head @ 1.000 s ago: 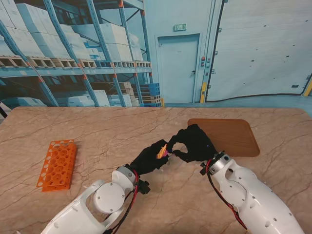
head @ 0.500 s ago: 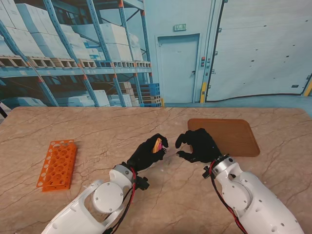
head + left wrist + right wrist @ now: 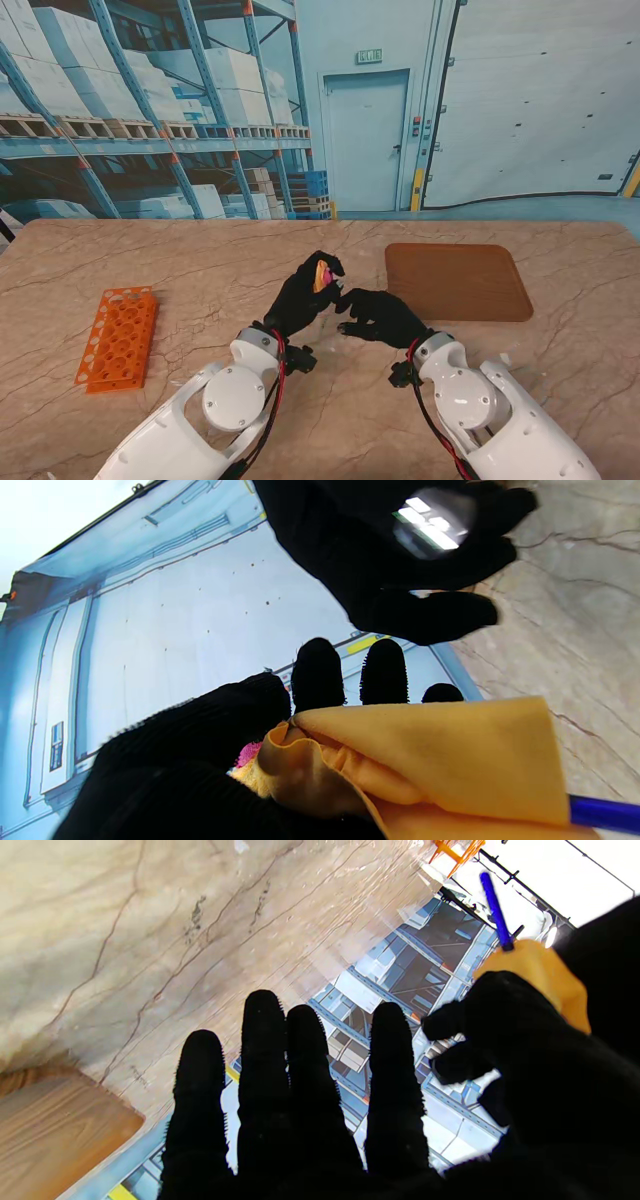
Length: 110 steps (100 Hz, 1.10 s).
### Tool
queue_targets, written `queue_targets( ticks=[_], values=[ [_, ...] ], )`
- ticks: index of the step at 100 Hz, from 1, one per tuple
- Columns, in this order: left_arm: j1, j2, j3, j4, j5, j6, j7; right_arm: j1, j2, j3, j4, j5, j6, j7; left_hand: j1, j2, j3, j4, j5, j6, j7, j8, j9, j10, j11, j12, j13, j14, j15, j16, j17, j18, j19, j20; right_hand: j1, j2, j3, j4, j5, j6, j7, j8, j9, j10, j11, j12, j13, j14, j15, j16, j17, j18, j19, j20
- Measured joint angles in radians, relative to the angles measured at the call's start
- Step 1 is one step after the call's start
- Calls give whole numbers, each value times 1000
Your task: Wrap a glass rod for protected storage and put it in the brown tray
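My left hand grips the cloth-wrapped rod; right hand empty, fingers spread. Next, I'd carry it to the brown tray.

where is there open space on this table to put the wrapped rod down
The brown tray shows bare wood throughout, and the marble between the orange rack and the left hand is open. It's crowded at the middle, where the left hand grips the yellow cloth with the right hand close beside it.

Orange perforated rack lying on marble table, warehouse backdrop behind
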Motion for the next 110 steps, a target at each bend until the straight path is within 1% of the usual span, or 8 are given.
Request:
queue_targets(
  ticks=[17, 37, 57, 70, 82, 92, 104, 110],
  values=[
    [-17, -14, 2, -3, -52, 1, -8, 17, 0, -32, 0, 92, 48, 61, -10, -13, 49, -68, 0, 27, 0, -53, 6, 50, -201, -228, -69, -21, -146, -105, -92, -35, -95, -69, 0, 0, -26, 0, -68, 0, -25, 0, -40, 0, -25, -15, -6, 13, -73, -38, 1, 1, -9, 0],
    [-23, -15, 9, -13, -73, 13, -23, 43, -8, -65, 4, 217, 97, 89, -8, -10, -8, -92, -18, -17, 0, -53, -46, 37, -334, -359, -216, -106, -250, -153, -222, -81, -170, -92, 0, 1, -66, 2, -187, 5, -66, -30, -107, 1, -92, -64, -18, 26, -241, -130, 11, 1, -61, -6],
    [-23, -19, 12, -16, -101, 30, -28, 56, -23, -70, 1, 317, 132, 103, -7, 3, -56, -103, -30, -41, 0, -61, -57, 21, -382, -427, -269, -138, -273, -165, -234, -93, -296, -126, 0, 1, -83, 3, -263, 32, -79, -51, -167, 1, -116, -85, -55, 24, -304, -181, 7, -27, -119, -23],
    [-23, -21, 12, -17, -106, 30, -27, 61, -35, -71, -3, 426, 162, 100, -7, 3, -72, -103, -30, -51, 0, -63, -57, 12, -387, -431, -281, -148, -281, -171, -257, -136, -349, -139, 9, 1, -82, 3, -263, 39, -63, -52, -167, 1, -116, -85, -55, 10, -305, -183, 22, -54, -130, -33],
    [-23, -23, 12, -18, -108, 31, -20, 70, -45, -79, 1, 426, 166, 82, -7, 14, -75, -103, -30, -51, 0, -63, -57, 12, -387, -432, -281, -149, -281, -171, -267, -149, -389, -139, 9, 1, -57, 4, -248, 47, -27, -52, -167, 0, -115, -85, -55, 2, -305, -185, 30, -65, -136, -34],
    [-23, -24, 12, -19, -110, 32, -15, 75, -54, -78, 6, 461, 177, 73, 5, 14, -85, -103, -30, -53, 0, -63, -57, 12, -387, -432, -292, -155, -283, -171, -267, -170, -396, -139, 10, 1, -27, 4, -187, -33, 10, -51, -140, -1, -115, -85, -54, -5, -305, -193, 30, -65, -138, -34],
    [-23, -26, 13, -19, -110, 32, -13, 71, -60, -67, -8, 523, 213, 75, 6, 15, -96, -103, -30, -68, 0, -63, -78, 4, -392, -432, -294, -156, -283, -171, -240, -154, -393, -138, 20, 1, 15, 4, -74, -136, 47, -54, -87, -1, -116, -96, -29, -10, -309, -195, 28, -60, -156, -43],
    [-23, -27, 14, -18, -109, 32, -12, 66, -62, -59, -21, 531, 223, 80, 16, 24, -102, -103, -30, -76, 0, -63, -78, 0, -392, -432, -295, -157, -283, -171, -229, -153, -389, -134, 53, 2, 18, -54, -44, -144, 111, -110, -49, -9, -127, -98, -3, -16, -312, -195, 22, -52, -168, -43]
  ],
)
